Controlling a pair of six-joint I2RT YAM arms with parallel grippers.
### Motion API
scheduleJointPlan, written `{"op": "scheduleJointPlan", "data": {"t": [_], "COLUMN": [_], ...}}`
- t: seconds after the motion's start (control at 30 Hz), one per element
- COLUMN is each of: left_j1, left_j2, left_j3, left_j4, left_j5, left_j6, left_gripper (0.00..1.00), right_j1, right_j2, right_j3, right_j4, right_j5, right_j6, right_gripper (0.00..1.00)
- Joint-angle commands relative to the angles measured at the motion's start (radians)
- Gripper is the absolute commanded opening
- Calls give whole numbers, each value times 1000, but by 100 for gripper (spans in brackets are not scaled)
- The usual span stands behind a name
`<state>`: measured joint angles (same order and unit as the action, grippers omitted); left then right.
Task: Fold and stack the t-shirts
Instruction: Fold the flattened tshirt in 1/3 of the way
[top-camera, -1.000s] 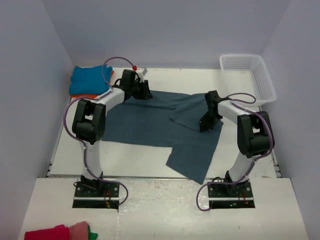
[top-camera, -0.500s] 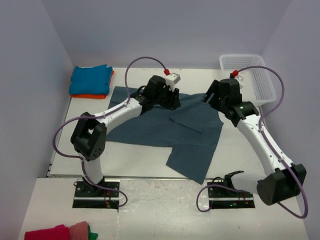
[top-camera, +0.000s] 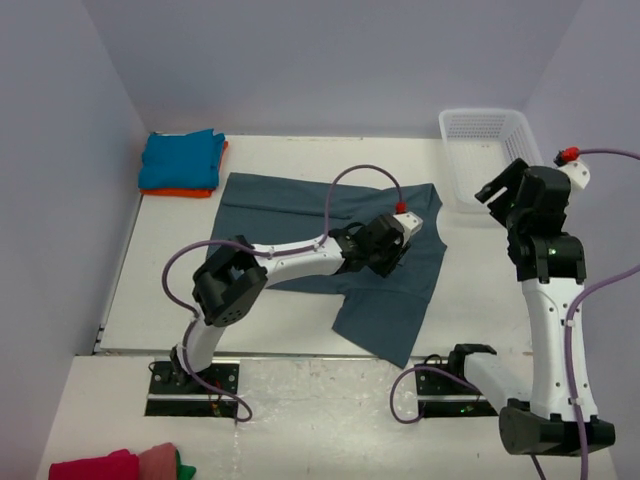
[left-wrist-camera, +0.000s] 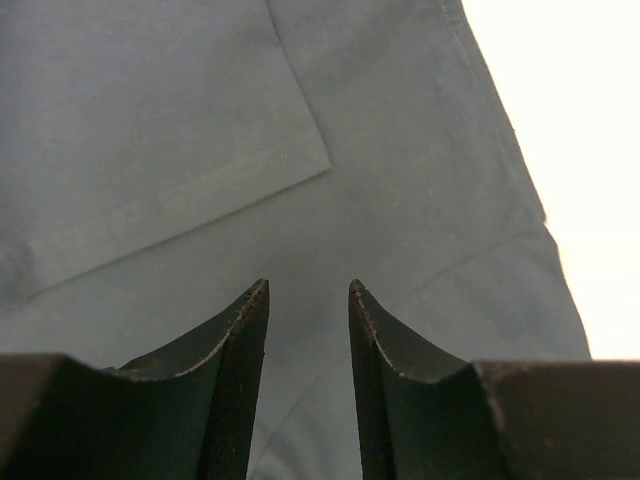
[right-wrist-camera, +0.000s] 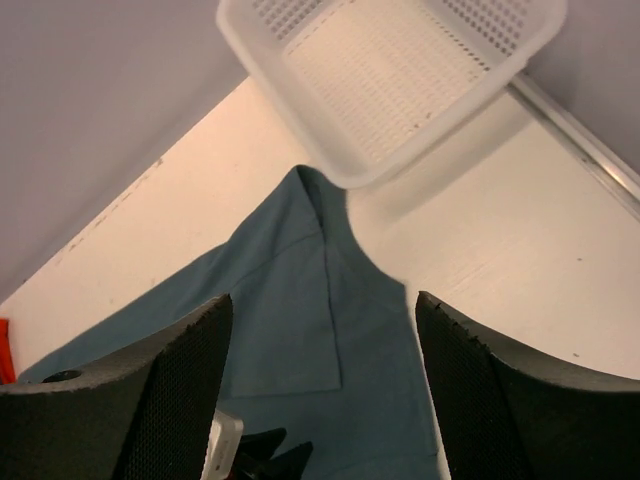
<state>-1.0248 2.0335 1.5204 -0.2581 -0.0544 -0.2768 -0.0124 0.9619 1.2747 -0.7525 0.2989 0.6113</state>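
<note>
- Slate-blue t-shirt (top-camera: 290, 235): I see it spread flat, one sleeve folded onto its body.
- Left gripper (left-wrist-camera: 308, 290): over that shirt's right half, jaws part-open, holding nothing.
- Right gripper (right-wrist-camera: 322, 298): raised beside the shirt's right edge, jaws wide, empty.
- Turquoise t-shirt (top-camera: 180, 158) on orange t-shirt (top-camera: 185, 192): folded, off the shirt's far-left corner.

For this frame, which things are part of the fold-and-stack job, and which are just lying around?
Part of the job: slate-blue t-shirt, spread out; turquoise t-shirt, lying on the orange t-shirt.
Just lying about: white mesh basket; red and pink cloths at the near left.
</note>
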Motion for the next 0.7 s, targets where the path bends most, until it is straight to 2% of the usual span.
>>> {"op": "scheduleJointPlan", "data": {"t": [0.0,0.27,0.5,0.67], "left_j1": [-18,-38,-43,-47], "left_j2": [50,208,301,314], "left_j3": [99,312,394,414], "left_j4": [-27,-111,-151,-156], "left_j5": [-128,-197,-203,-208], "left_j6": [11,54,67,70], "left_gripper": [39,39,40,40], "right_j1": [-50,-66,-74,-81], "right_j2": [21,29,28,35], "right_j3": [18,25,20,0], "right_j4": [-62,-62,-57,-50], "right_j5": [-36,-92,-109,-127], "right_j6": [-19,-30,-27,-25], "right_gripper": [74,75,75,75]}}
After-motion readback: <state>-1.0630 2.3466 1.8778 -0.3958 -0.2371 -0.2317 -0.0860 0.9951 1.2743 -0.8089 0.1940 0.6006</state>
